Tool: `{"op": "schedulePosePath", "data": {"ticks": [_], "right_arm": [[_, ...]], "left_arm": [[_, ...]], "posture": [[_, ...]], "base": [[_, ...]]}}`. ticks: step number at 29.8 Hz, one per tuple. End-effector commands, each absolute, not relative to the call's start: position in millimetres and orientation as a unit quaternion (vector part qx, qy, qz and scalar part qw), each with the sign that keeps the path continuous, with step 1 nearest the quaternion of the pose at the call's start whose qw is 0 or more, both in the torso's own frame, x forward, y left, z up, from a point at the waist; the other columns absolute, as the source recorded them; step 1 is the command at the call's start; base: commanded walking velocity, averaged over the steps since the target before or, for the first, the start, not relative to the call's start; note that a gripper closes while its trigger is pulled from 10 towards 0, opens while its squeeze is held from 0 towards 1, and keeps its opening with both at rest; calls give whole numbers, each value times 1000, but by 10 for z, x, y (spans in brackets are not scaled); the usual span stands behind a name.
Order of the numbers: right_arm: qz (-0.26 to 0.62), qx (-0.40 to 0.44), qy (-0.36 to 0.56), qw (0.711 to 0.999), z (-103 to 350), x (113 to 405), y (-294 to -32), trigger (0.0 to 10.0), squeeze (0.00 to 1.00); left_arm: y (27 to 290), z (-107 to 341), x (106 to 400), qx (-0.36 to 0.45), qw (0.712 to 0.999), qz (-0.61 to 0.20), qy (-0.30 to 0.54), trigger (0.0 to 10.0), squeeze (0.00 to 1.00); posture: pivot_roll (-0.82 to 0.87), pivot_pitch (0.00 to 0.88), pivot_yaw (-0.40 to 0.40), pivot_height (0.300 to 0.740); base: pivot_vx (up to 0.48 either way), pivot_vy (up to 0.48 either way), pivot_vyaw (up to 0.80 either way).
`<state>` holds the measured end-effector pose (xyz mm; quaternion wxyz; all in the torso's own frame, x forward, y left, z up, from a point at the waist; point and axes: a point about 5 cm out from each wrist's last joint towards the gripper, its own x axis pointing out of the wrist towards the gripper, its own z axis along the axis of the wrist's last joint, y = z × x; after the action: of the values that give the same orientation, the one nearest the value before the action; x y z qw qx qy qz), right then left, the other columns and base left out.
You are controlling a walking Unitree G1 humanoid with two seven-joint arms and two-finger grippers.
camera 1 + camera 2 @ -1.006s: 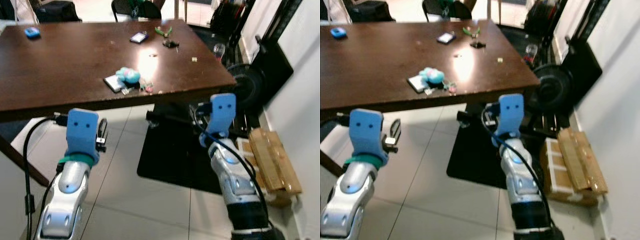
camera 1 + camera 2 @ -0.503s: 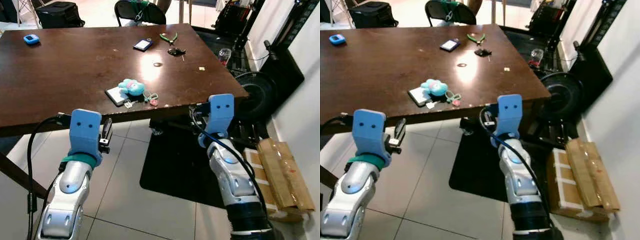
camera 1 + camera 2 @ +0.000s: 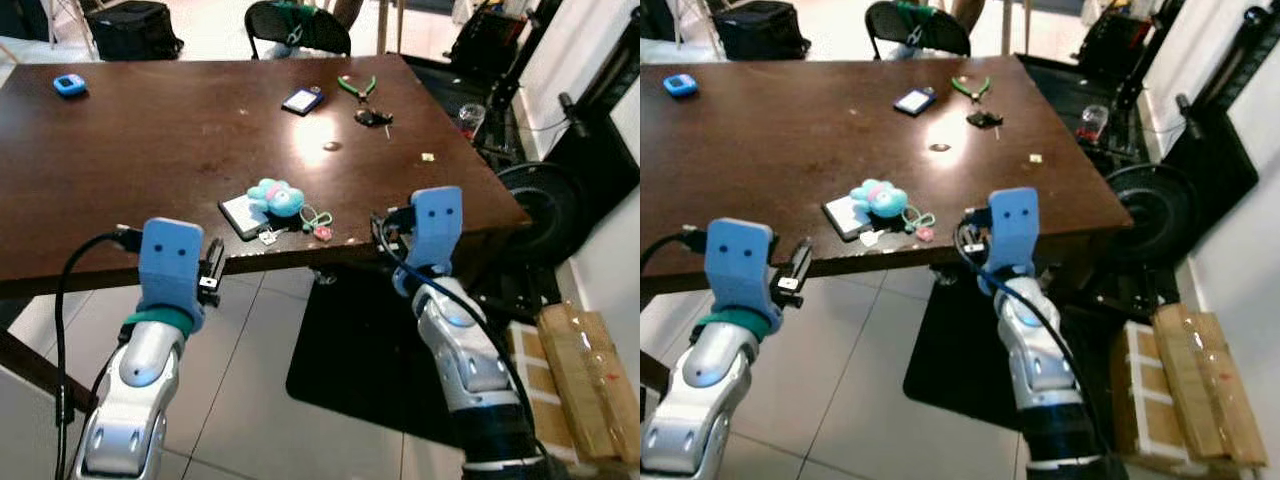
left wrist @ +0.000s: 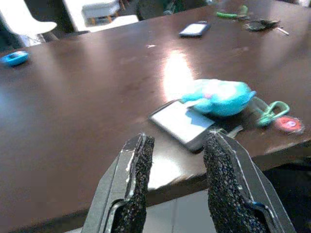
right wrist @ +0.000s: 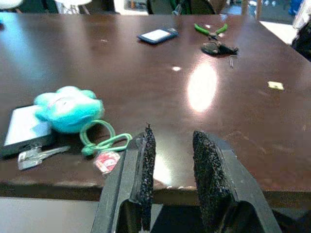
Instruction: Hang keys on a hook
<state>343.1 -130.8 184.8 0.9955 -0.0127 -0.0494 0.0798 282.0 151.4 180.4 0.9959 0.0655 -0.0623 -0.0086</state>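
Observation:
The keys [image 3: 268,237] lie near the front edge of the dark wooden table [image 3: 150,150], joined to a turquoise plush toy [image 3: 275,197], a green loop [image 5: 104,141] and a red tag [image 3: 325,232]. The plush rests partly on a flat grey card [image 4: 182,124]. My left gripper [image 4: 177,138] is open, held above and in front of the table edge, left of the keys. My right gripper [image 5: 174,132] is open too, at the table edge just right of the red tag [image 5: 108,161]. Nothing is between either pair of fingers.
Farther back on the table lie a dark blue phone [image 3: 302,100], green pliers [image 3: 355,85], a black key fob [image 3: 372,117] and a small blue device [image 3: 69,85]. A chair [image 3: 298,25] stands behind. A fan [image 3: 545,210], cardboard box [image 3: 590,380] and black mat [image 3: 370,360] are at right.
The whole view has shifted: the camera has come closer to the table, so the keys and table edge now lie right in front of both grippers. Both grippers stay open.

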Motion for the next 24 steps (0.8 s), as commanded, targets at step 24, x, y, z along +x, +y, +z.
{"op": "schedulePosePath", "data": {"ticks": [24], "right_arm": [[83, -4, -41, 996, 1809, 3437, -1318, 10000, 0]], "left_arm": [[1513, 1761, 2812, 69, 996, -11, -56, 10000, 0]], "posture": [[-35, 58, 44, 740]], "base": [[319, 0, 0]]}}
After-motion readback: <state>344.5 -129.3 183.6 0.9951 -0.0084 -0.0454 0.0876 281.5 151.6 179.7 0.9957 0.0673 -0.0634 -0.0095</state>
